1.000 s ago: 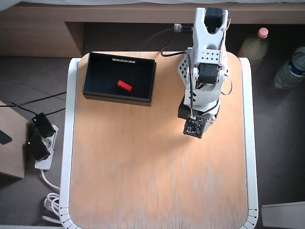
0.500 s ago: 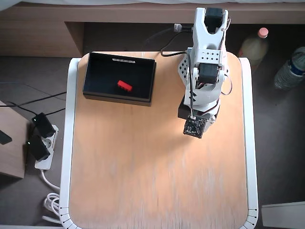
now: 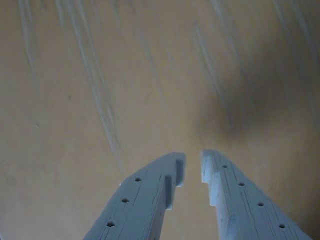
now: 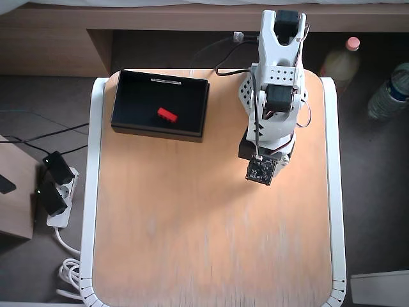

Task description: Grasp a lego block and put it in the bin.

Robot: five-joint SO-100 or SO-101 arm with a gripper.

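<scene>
On a light wooden table [image 4: 211, 243], the small red studded plastic lego block [image 4: 167, 114] is seen inside the shallow black rectangular bin [image 4: 128, 121]; the white gripper [image 3: 193, 167], nearly closed and empty, is best simply kept clear.

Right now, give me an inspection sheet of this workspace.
Surface: wooden table with white rim, bare.
Job's things: red brick lies inside the black box at the table's upper left in the overhead view.
Clutter: nothing seen on the table.
Gripper: gripper nearly closed, a thin gap, empty, over bare wood.
Cables: black cable runs to the arm; power strip on the floor.
Surroundings: two bottles on the floor.
</scene>
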